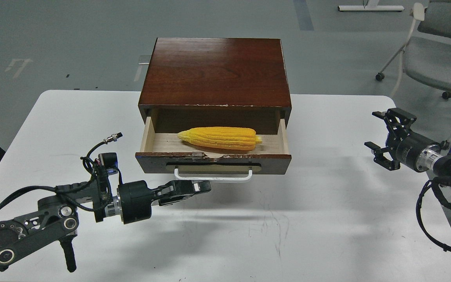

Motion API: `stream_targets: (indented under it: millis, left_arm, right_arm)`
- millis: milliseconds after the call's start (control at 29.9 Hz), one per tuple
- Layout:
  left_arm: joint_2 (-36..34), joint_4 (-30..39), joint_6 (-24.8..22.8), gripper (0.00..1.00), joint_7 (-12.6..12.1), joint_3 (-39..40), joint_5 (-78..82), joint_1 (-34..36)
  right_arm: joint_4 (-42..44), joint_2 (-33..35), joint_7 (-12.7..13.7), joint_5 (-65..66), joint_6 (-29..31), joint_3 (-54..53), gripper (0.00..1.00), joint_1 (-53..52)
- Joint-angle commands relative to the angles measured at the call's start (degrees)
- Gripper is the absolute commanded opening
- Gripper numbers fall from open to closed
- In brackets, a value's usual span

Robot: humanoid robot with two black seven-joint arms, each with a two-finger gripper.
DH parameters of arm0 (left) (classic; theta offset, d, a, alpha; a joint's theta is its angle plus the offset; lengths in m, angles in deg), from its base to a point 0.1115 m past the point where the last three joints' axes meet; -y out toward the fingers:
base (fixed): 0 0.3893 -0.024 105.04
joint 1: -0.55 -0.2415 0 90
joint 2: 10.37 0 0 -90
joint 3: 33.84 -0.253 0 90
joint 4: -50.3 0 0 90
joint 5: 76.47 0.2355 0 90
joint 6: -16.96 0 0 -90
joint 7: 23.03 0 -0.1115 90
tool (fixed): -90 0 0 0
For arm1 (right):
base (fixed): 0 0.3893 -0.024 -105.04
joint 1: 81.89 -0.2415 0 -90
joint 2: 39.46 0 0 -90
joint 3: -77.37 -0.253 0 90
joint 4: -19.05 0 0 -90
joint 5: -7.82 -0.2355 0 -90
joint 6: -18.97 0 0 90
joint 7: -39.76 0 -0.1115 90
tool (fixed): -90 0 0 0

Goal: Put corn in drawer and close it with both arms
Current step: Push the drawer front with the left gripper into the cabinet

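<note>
The yellow corn [219, 138] lies lengthwise in the open drawer [276, 163] of the dark wooden cabinet [215, 70], its point to the left. The drawer stands part way out, with its white bar handle [213, 179] facing me. My left gripper [206, 187] is shut and empty, its tip just under the left half of the handle, at the drawer front. My right gripper [380, 135] is open and empty, above the table far to the right of the drawer.
The cabinet stands at the back middle of the white table [327, 215]. A grey wheeled chair [433, 51] stands on the floor beyond the table's right back corner. Black cables hang from both arms.
</note>
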Motion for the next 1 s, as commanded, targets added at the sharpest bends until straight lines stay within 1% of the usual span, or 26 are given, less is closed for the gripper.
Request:
stream_targets:
  millis: [0, 401, 635, 802, 969]
  left_arm:
    - [0.23, -0.69, -0.01, 0.06, 0.04, 0.02, -0.11, 1.36]
    - [0.31, -1.84, -0.18, 0.08, 0.04, 0.02, -0.28, 2.41]
    - [2.60, -3.59, -0.10, 0.09, 0.04, 0.02, -0.28, 2.59]
    - [2.86, -3.94, -0.27, 0.09, 0.04, 0.02, -0.28, 4.43]
    - [2.95, -5.26, -0.27, 0.09, 0.04, 0.02, -0.37, 5.84]
  right_arm:
    - [-0.01, -0.01, 0.00, 0.00, 0.00, -0.01, 0.92, 0.18]
    - [-0.10, -0.10, 0.00, 0.00, 0.00, -0.01, 0.92, 0.53]
    - [-0.10, -0.10, -0.08, 0.00, 0.00, -0.01, 0.92, 0.53]
    - [-0.18, -0.10, -0.79, 0.00, 0.09, -0.01, 0.92, 0.45]
    - [-0.27, -0.10, -0.79, 0.00, 0.09, -0.01, 0.92, 0.45]
